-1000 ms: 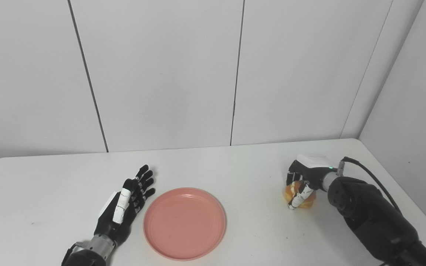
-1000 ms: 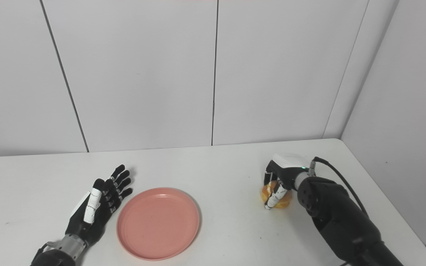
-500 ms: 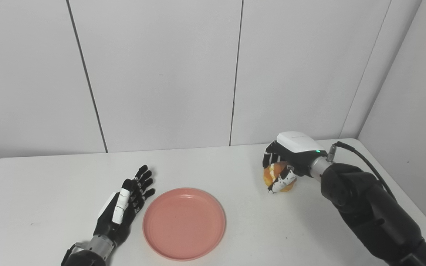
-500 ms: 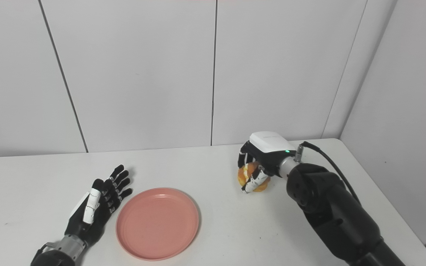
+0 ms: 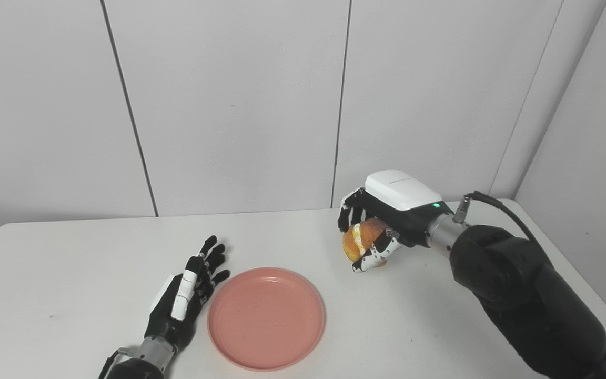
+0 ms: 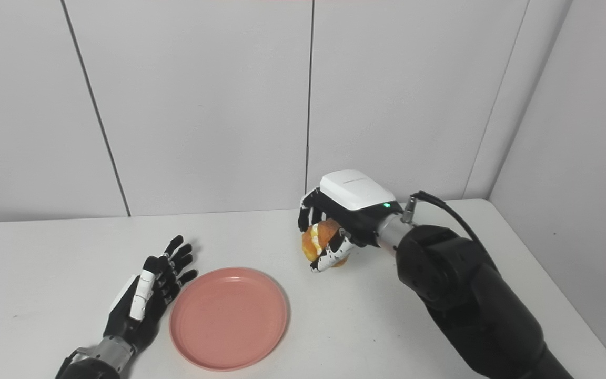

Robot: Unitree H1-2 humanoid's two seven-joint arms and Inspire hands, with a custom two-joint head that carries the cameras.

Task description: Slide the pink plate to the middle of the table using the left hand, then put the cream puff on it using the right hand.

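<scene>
The right robot hand (image 5: 382, 231) is closed around the cream puff (image 5: 362, 239) and holds it in the air, above the table (image 5: 71, 263) and a little to the right of the pink plate (image 5: 266, 318). The fingers wrap the pastry from above and the thumb (image 5: 375, 253) supports it from below; the golden crust and a bit of white cream show between them. The pink plate lies flat near the front edge of the table, about in the middle, and it has nothing on it. The left robot hand (image 5: 187, 295) rests on the table just beside the left rim of the plate, fingers stretched and apart, holding nothing.

I judge that the plate is already in its place, so the step in hand is the carrying of the puff. To do it well, the hand should travel to the left and toward the front until the puff is over the centre of the plate — not over the rim — and only then go down. The puff looks soft, so the grip should not become tighter. It is better to open the fingers when the pastry is low, close to the plate, so it will not roll or fall on its side.
</scene>
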